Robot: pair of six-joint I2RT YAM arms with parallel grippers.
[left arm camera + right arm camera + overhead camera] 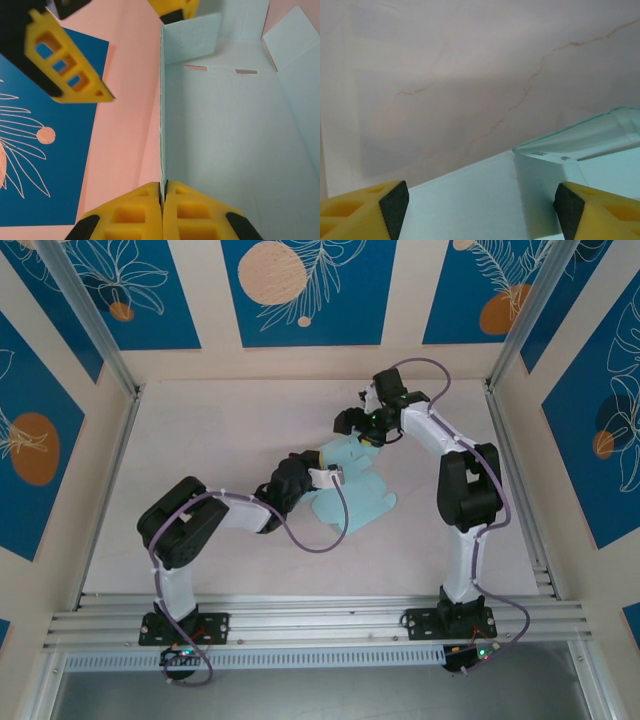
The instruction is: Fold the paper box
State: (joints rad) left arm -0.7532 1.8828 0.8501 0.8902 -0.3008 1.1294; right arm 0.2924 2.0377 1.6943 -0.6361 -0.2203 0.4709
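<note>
One pinch: left tool clamped on paper box wall edge; right tool spread, seemingly astride it. Card's thin, light, creases easily, so hold near fold lines.

The right gripper has its yellow fingers, tipped with black pads, set wide apart at the lower corners. Between them lies the pale-blue paper box, one flap curling up at the right, on a whitish table crossed by thin brownish lines
</note>
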